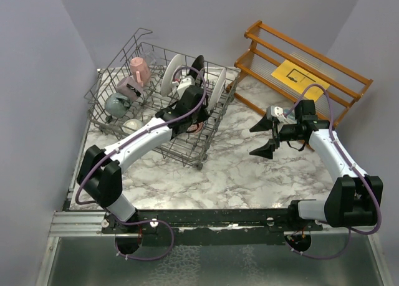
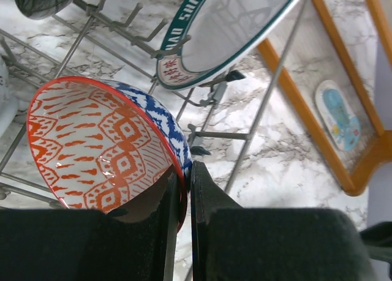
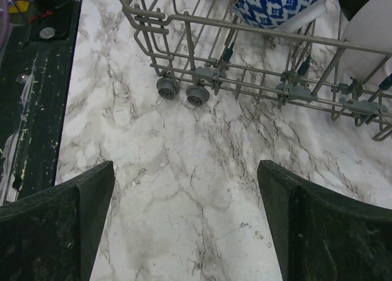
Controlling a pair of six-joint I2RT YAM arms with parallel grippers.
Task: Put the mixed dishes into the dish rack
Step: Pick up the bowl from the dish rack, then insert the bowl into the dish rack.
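Note:
The grey wire dish rack [image 1: 163, 49] stands at the back left. It holds a pink mug [image 1: 139, 68], a mauve mug [image 1: 129, 86], a grey-teal mug [image 1: 116, 104], white plates [image 1: 173, 74] and a green-rimmed plate [image 1: 198, 68]. My left gripper [image 1: 187, 111] reaches into the rack. In the left wrist view it [image 2: 184, 171] is shut on the rim of a red and blue patterned bowl [image 2: 98, 152], below the plate with red characters [image 2: 233, 24]. My right gripper [image 1: 263, 138] is open and empty over the marble, right of the rack; the right wrist view shows the gripper [image 3: 185, 168] and the bowl's blue side [image 3: 275, 5].
An orange-brown wooden slatted shelf [image 1: 305, 68] with a yellow paper sheet [image 1: 299, 77] stands at the back right, behind my right arm. The rack's small wheels [image 3: 165, 87] rest on the marble table [image 1: 249, 174]. Grey walls close in the left and right sides.

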